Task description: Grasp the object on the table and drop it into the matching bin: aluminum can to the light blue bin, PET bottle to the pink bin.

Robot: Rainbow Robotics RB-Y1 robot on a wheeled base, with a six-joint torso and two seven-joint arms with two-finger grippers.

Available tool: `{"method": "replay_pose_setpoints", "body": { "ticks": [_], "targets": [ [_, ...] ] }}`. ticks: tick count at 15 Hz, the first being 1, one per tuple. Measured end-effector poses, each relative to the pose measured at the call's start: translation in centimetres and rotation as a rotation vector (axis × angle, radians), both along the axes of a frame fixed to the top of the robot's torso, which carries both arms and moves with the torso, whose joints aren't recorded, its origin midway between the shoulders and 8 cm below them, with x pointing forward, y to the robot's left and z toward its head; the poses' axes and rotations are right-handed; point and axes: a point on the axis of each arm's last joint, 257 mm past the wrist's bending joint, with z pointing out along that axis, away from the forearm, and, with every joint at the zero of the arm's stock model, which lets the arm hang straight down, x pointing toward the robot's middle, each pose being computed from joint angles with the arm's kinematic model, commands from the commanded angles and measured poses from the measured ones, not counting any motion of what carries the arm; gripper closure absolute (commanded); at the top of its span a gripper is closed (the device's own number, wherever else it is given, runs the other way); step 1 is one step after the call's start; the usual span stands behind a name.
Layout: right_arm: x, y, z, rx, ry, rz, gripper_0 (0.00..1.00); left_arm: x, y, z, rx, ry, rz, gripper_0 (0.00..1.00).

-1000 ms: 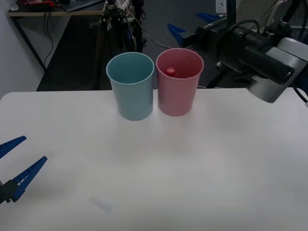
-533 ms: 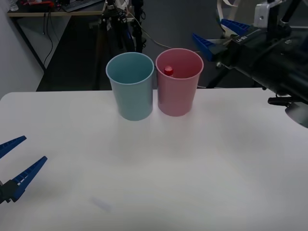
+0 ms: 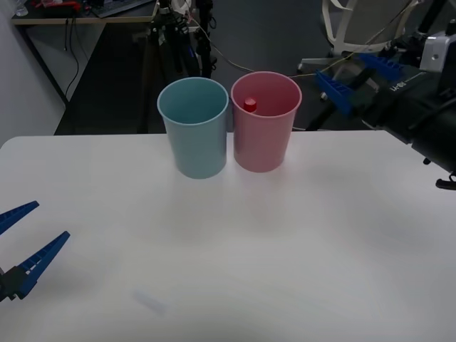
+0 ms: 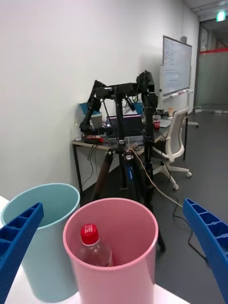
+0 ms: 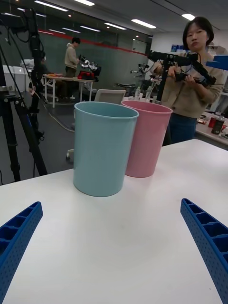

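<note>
We found the PET bottle (image 4: 94, 248) upright inside the pink bin (image 3: 265, 125), beside the light blue bin (image 3: 194, 130). Right gripper (image 3: 353, 78) hung spread and empty beyond the bin; left gripper (image 3: 25, 242) sat parked, spread, well above the table (image 3: 285, 242). Bottle judged light, smooth, slightly squashy; best gripped mid-body.

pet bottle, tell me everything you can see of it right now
The PET bottle stands upright inside the pink bin, toward the side nearest the light blue bin. Its red cap with white lettering is screwed on, and below it show a clear plastic neck and rounded shoulders; the rest is hidden by the bin's wall. The cap sits below the bin's rim. No gripper touches it: the right gripper is open, off to the pink bin's right side.
</note>
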Motion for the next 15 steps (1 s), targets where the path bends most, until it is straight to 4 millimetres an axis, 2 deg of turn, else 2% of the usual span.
{"method": "replay_pose_setpoints", "body": {
  "ticks": [7,11,15],
  "targets": [
    [-3.9,-3.9,-4.2,0.115,0.058,0.010,0.00,0.0,0.0,0.0,0.000,0.000,0.000,0.00],
    [-6.9,-5.8,-8.0,0.103,0.077,-0.003,0.00,0.0,0.0,0.0,0.000,0.000,0.000,0.00],
    [-9.4,-6.5,-11.7,0.048,0.107,-0.006,0.00,0.0,0.0,0.0,0.000,0.000,0.000,0.00]
  ]
}}
